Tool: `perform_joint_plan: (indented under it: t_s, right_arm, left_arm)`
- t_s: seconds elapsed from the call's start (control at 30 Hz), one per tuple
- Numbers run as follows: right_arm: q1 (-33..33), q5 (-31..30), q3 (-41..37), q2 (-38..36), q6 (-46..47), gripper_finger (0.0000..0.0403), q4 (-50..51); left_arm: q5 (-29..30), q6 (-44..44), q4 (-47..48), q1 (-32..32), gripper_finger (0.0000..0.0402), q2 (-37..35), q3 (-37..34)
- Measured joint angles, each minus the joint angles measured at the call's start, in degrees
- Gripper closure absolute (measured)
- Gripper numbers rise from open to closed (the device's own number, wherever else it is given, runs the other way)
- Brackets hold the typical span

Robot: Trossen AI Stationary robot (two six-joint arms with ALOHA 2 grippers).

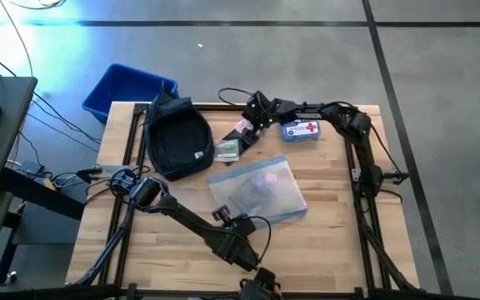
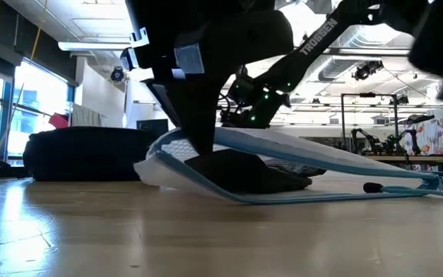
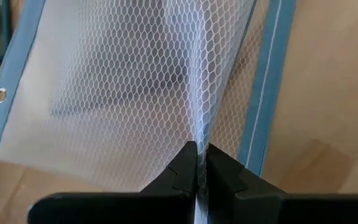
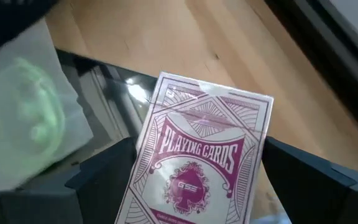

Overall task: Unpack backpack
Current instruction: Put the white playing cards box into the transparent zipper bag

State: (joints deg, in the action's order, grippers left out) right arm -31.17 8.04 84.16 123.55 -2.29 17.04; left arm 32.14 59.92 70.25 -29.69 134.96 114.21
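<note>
Backpack (image 1: 176, 143) lying at the counter's (image 1: 340, 242) far left corner. Left gripper (image 3: 196, 163) low near the front edge, jaws pinched on the mesh pouch (image 1: 261, 190). Right gripper (image 4: 194, 180) near the far edge, jaws apart around the playing cards (image 4: 197, 152). Best to let go gently, then lift straight up.

Bright overhead light — blurred wrist foreground

dark jointed arms (image 1: 192, 218), black cables
</note>
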Motion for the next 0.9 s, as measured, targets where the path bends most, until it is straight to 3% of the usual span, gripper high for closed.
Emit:
perform_joint_plan:
  t_s: [0.2, 0.47, 0.77, 0.9]
  right_arm:
    - [0.35, -0.77, -0.09, 0.35, 2.41, 0.0068, -1.39]
    - [2.27, -10.61, -0.09, 0.38, 4.18, 0.0068, 0.52]
    - [3.2, -11.13, -0.24, 0.57, 3.36, 0.0068, 1.79]
    - [2.88, -8.65, -0.59, 0.46, 2.35, 0.0069, 2.63]
  left_arm:
    - [0.02, 0.0, -0.21, 0.06, 0.0402, 0.0, 0.0]
    - [0.07, 0.03, -0.23, 0.09, 0.0402, 0.0, 0.0]
    - [0.34, 0.46, -0.32, 0.04, 0.0402, 0.0, 0.0]
    - [0.39, 0.48, -0.31, 0.04, 0.0402, 0.0, 0.0]
